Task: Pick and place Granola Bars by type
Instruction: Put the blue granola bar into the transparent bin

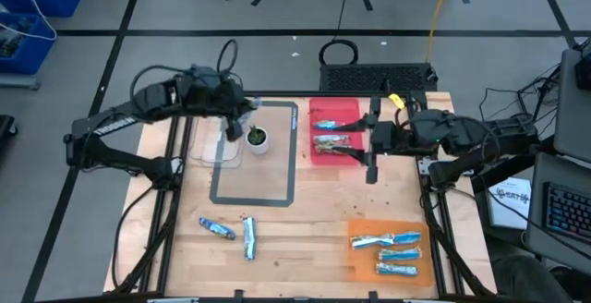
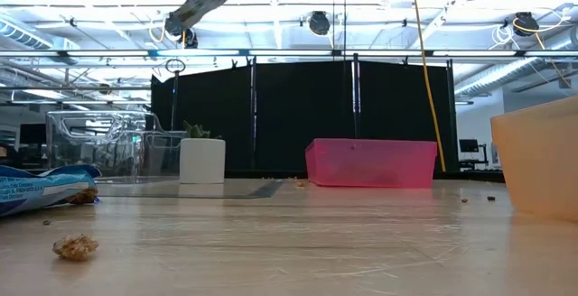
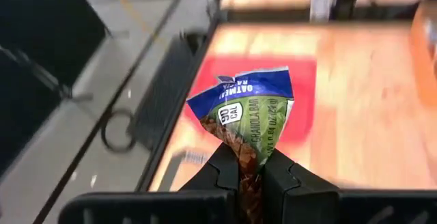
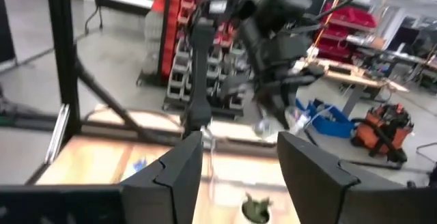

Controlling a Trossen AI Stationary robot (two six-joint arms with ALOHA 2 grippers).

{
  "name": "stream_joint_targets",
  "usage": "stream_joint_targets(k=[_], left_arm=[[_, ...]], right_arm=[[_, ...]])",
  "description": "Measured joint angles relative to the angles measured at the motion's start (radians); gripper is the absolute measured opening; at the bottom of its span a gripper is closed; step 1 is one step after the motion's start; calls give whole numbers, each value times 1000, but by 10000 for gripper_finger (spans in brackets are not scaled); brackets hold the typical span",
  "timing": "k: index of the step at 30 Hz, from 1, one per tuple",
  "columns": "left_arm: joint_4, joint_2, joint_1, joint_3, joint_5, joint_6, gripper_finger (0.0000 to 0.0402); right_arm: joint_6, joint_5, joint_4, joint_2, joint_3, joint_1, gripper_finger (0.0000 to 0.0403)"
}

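Note:
My left gripper (image 1: 236, 118) is raised above the clear container (image 1: 217, 144), beside the potted plant (image 1: 257, 138), and is shut on a blue-and-green granola bar (image 3: 244, 111). My right gripper (image 1: 363, 142) stands open with nothing between its fingers (image 4: 239, 176), at the right edge of the red bin (image 1: 319, 111), which holds a few bars (image 1: 331, 142). Four blue bars (image 1: 397, 252) lie on the orange tray (image 1: 362, 227). Two more blue bars (image 1: 217, 229) (image 1: 248, 236) lie flat on the table near its front left. My left gripper pinches the bar's crinkled lower end (image 3: 249, 173) between its two fingers. The rest of the wrapper sticks out beyond the fingertips, its wide blue end (image 3: 239, 87) farthest away. The bar is lifted clear of the table and the container.
A grey-framed mat (image 1: 277, 192) lies under the plant and the clear container. Crumbs (image 2: 75, 246) lie on the wood near the front edge. The middle of the table between mat and orange tray is bare wood. Black frame rails run along both table sides.

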Motion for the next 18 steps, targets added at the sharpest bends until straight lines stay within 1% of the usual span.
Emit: stream_joint_targets(k=[5,10,14,18], left_arm=[[-206,0,102,17,49,62,22],[-390,2,168,17,62,125,21],[-493,14,202,12,79,164,21],[-538,14,218,-46,99,193,21]], right_arm=[[9,0,-96,-12,0,17,182],[10,1,-139,-12,0,19,182],[9,2,-128,-9,0,19,183],[1,2,-114,-8,-1,19,183]])
